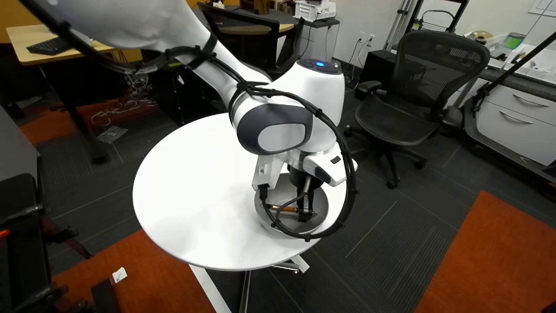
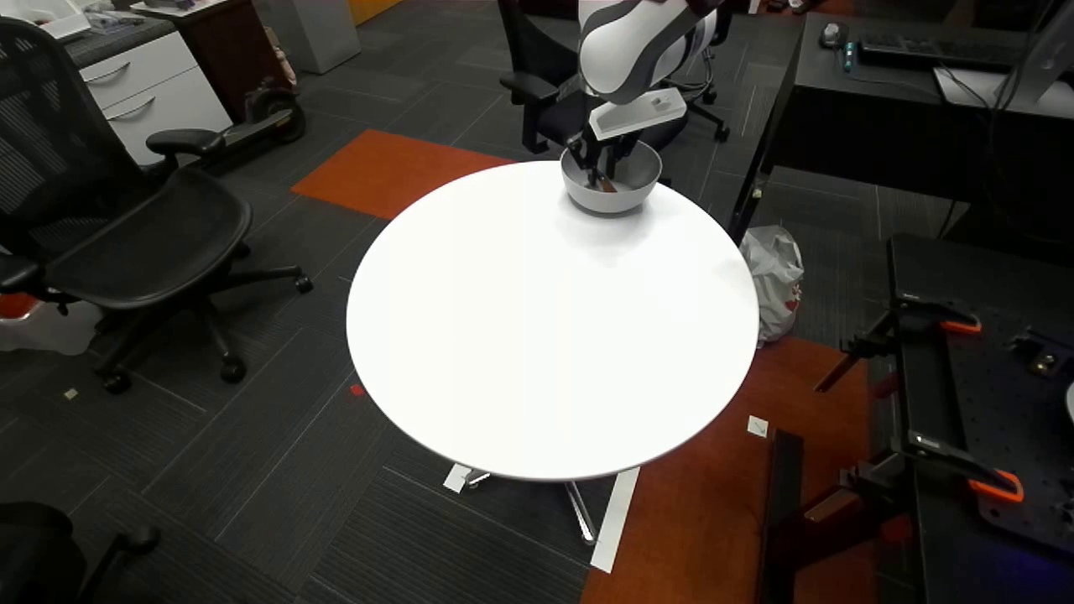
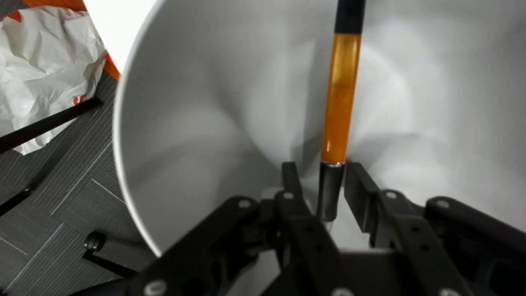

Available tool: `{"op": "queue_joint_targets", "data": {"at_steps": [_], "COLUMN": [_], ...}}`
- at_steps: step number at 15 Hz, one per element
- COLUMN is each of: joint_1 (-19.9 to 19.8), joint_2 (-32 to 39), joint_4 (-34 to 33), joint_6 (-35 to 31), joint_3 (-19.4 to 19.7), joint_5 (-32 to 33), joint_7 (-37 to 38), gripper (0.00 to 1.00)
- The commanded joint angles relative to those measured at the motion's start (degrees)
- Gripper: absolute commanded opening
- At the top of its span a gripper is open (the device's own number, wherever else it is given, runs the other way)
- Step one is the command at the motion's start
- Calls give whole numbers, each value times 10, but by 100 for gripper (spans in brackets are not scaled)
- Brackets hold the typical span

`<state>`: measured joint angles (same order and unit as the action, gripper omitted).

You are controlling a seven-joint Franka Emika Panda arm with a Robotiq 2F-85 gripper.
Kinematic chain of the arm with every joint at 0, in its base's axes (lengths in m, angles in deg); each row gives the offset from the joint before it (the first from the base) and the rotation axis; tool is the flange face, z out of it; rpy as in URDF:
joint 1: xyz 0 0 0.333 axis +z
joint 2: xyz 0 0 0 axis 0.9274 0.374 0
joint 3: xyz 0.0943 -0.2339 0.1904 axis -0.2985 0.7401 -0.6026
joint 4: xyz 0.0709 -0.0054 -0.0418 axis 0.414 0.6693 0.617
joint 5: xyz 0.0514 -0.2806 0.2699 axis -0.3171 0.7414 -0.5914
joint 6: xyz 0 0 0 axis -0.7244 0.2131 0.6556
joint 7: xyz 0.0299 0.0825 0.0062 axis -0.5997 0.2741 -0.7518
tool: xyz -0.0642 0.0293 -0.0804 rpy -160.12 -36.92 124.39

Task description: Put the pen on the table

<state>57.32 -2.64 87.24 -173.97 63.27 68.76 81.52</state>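
Pointing down, my end effector [image 3: 323,179] hangs over one side of the large round white counter [image 1: 191,191]. That top reaches well past me toward its opposite edge, and I judge some stretch of it to be my goal. Near the edge stands the grey bowl [image 2: 611,201], upright in both exterior views; I suppose it is there as a holder, and its curved wall would explain why my reach is from above rather than from the side.

My fingers [image 3: 361,193], dipped inside that wall, are part-way apart, the gap somewhat wider than what lies in it, and they pinch nothing. Within the bowl is the pen [image 3: 342,98], orange between two dark parts, not yet on the counter; whether it lies flat or leans I cannot tell. One dark part sits between my fingers, which straddle its thin width, presumably so that closing would meet both flanks. Along one finger a slim space shows; the other is just beside the pen, and I cannot make out whether it touches. Taken so close to its end, the pen might swing when lifted, I think.
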Motion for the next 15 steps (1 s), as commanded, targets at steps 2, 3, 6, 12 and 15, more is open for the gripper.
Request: {"op": "queue_joint_targets", "data": {"at_steps": [2,3,6,12,15], "joint_1": [6,6,14,40,62], "joint_2": [1,-6,-36,-117,-160], "joint_4": [-13,-5,27,102,150], "joint_6": [15,9,-12,-63,-89], "joint_3": [9,9,13,26,35], "joint_5": [-3,-4,-4,6,11], "joint_7": [19,18,28,37,51], "gripper": [0,0,3,3,3]}}
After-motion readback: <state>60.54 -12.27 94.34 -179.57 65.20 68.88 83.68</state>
